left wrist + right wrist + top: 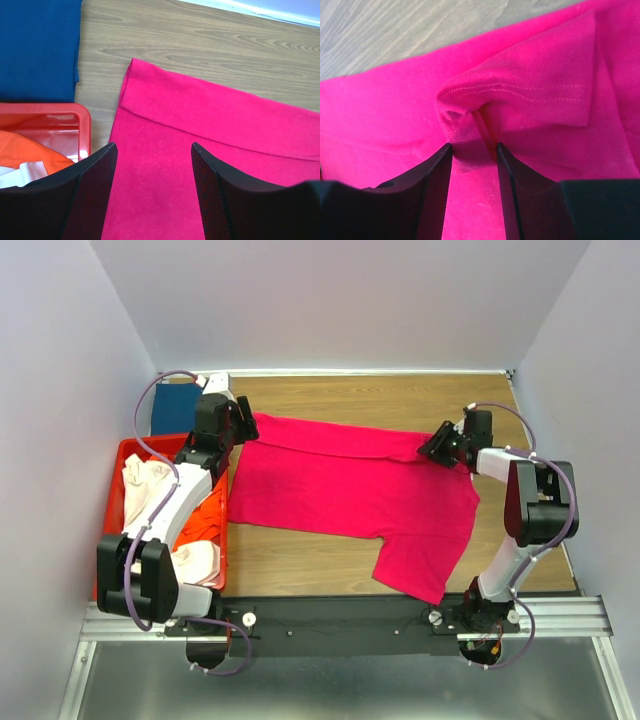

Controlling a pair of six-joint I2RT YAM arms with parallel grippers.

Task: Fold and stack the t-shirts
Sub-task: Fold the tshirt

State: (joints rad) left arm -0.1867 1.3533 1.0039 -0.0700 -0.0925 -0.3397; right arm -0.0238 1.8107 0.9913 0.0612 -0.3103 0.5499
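The magenta-pink t-shirt (350, 490) lies spread flat on the wooden table, one sleeve pointing to the near edge. My left gripper (245, 426) hovers open over its far left corner, where the hem is folded over (150, 107); nothing is between its fingertips (152, 146). My right gripper (432, 448) is at the shirt's far right edge. Its jaws stand a little apart (474, 146) on the cloth, with a fold of a bunched, turned-over sleeve (520, 95) between them. A dark blue shirt (175, 408) lies folded at the far left, also in the left wrist view (35, 45).
A red plastic crate (128, 446) stands left of the shirt, its corner in the left wrist view (75, 112). It holds an orange shirt (205, 522) and cream-white shirts (145, 488). White walls close in the table at the back and sides.
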